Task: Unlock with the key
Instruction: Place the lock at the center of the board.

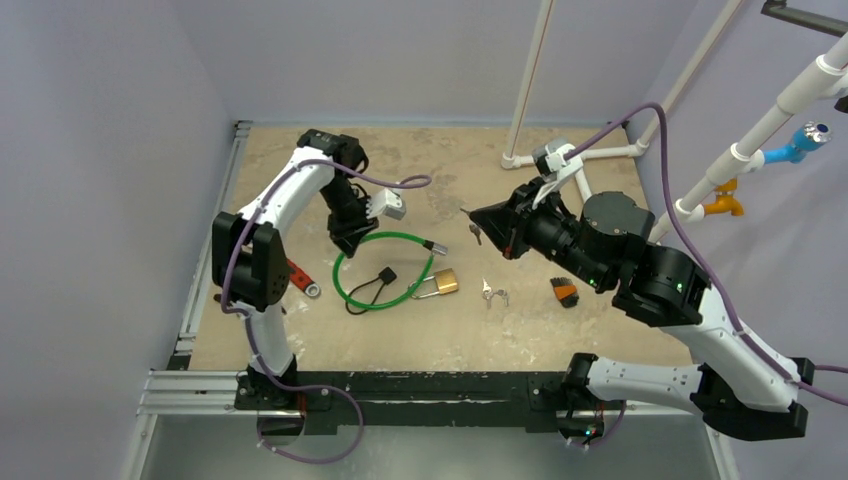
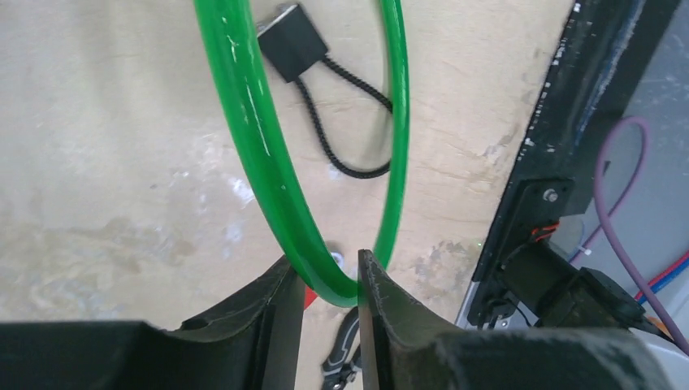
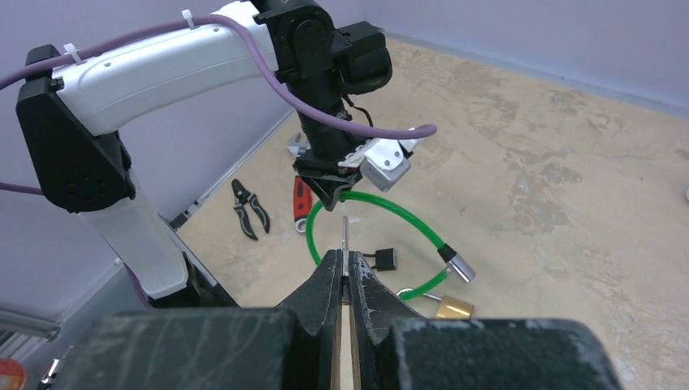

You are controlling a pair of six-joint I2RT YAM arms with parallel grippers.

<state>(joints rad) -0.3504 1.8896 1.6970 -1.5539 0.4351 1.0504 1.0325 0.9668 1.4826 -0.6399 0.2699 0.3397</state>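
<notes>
Pinching one key (image 3: 345, 231) in right gripper (image 3: 346, 260), left gripper (image 2: 326, 262) straddling one green cable (image 2: 241, 97), grip unclear

Left arm (image 1: 290, 190), frame left, and right arm (image 1: 722, 338), lower right, are showing white shells over black joint housings. Purple cables (image 1: 398, 184) are running along each. Black fingers (image 2: 394, 321) are showing scuffed faces. Green lights (image 1: 680, 287) are glowing on the right arm.

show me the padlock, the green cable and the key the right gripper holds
padlock (image 1: 447, 283), top external view, on its brass body
green cable (image 2: 258, 138), left wrist view, on the loop's left strand
key (image 3: 345, 240), right wrist view, on its upright blade
</notes>
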